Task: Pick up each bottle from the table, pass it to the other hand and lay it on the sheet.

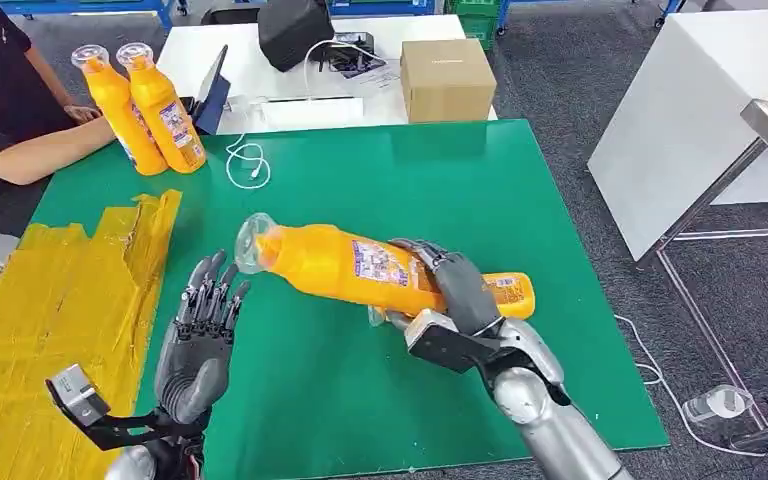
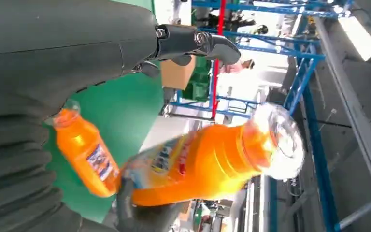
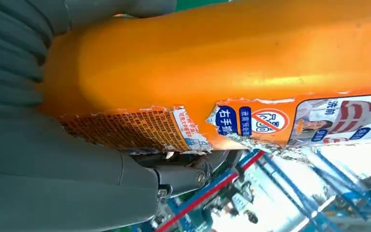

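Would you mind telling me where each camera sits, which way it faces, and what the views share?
Head view: high on the body, looking down at the green table; left hand open, right hand holding the orange bottle.
Left wrist view: behind the left hand, facing that bottle.
Right wrist view: behind the right hand, against the bottle.
All share the bottle.

Background clutter around green mat (image 1: 520,200)

Cardboard box (image 1: 447,78) just past mat's far edge; black bag (image 1: 295,30) and tablet (image 1: 212,90) further left of box; white cable (image 1: 248,160) looped on mat's far edge; person's arm (image 1: 45,150) at far-left corner.
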Robot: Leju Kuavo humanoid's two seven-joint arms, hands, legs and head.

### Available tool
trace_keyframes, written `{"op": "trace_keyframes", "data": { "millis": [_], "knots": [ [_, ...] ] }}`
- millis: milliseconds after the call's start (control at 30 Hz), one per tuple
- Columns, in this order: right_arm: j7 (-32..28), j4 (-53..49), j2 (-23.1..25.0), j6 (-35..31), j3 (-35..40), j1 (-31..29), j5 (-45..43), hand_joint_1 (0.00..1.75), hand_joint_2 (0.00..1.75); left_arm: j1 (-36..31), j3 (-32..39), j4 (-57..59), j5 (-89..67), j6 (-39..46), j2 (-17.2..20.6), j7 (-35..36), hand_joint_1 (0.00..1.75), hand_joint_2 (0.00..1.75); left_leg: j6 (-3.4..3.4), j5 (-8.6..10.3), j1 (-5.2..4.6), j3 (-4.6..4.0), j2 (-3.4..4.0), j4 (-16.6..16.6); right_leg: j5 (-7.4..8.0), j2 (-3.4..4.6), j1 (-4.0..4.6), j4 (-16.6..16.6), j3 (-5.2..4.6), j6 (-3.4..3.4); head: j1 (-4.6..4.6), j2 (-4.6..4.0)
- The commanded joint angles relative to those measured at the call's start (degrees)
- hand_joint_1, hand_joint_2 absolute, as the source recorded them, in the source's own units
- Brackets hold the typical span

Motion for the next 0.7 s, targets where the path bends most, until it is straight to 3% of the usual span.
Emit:
{"op": "trace_keyframes", "data": {
  "millis": [33,300,500,700],
  "knots": [
    [0.33,6.5,5.35,-0.57,6.64,-6.13,-2.1,1.75,1.75,-3.28,-3.01,2.13,-0.41,2.78,-0.86,-0.76,0.0,1.75,-0.05,0.0,0.09,-0.02,0.15,0.04,0.06,0.13,0.1,0.0,-0.05,-0.12,0.0,0.0],
    [0.43,6.58,5.1,-0.62,7.22,-6.53,-2.89,1.75,1.75,-3.29,-3.13,2.48,-0.07,2.74,-0.66,-0.82,0.0,1.75,-0.02,0.01,0.02,-0.01,0.04,0.0,0.03,0.03,0.03,-0.02,-0.02,-0.06,-0.02,0.0],
    [1.07,11.52,9.23,0.15,11.11,-9.1,-4.51,1.75,1.75,-5.15,-4.56,5.22,0.54,2.52,-1.31,-0.31,0.0,1.75,-0.06,0.01,0.1,-0.02,0.17,0.02,0.08,0.15,0.12,-0.03,-0.05,-0.14,-0.02,0.0],
    [2.1,24.98,17.17,0.14,17.81,-11.94,-4.82,1.75,1.75,-7.47,-5.78,7.59,1.77,2.38,-1.78,0.7,0.0,1.75,-0.04,0.02,0.04,0.06,0.15,-0.05,0.05,0.15,0.05,-0.03,-0.03,-0.09,0.0,0.0]
  ]
}}
